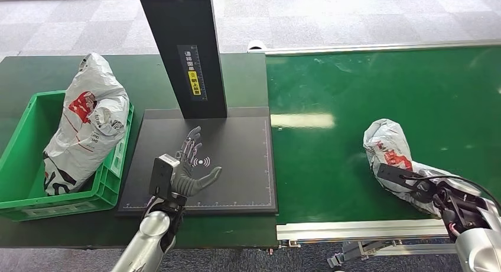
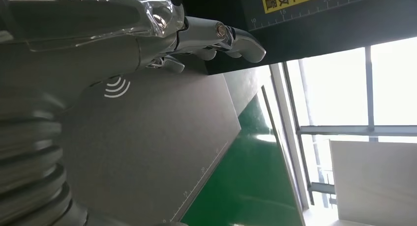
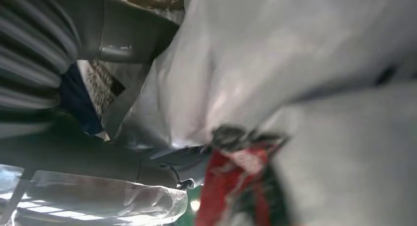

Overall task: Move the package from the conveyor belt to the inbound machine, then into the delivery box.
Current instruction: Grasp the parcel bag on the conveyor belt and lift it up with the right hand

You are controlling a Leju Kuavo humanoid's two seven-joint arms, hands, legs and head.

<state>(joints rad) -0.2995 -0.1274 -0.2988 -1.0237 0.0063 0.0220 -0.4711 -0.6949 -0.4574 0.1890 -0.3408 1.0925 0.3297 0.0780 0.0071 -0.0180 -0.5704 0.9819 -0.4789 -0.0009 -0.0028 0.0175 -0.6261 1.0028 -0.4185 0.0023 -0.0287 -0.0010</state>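
Right hand (image 1: pixel 426 192) wrapped around near end of white package (image 1: pixel 393 156), fingers (image 3: pixel 147 169) pressed into the crinkled plastic. Package lying on green conveyor belt (image 1: pixel 354 94), near right part, close to the near edge, red print facing up. Left hand (image 1: pixel 190 168) spread, holding nothing, palm facing right, hovering over black inbound machine plate (image 1: pixel 236 183) beside the white wireless mark (image 1: pixel 202 161). Black upright post (image 1: pixel 183 47) with yellow label at far edge of plate. Green delivery box (image 1: pixel 35 165) left of plate, touching its left edge, second white package (image 1: pixel 88 124) standing inside, leaning on right wall.
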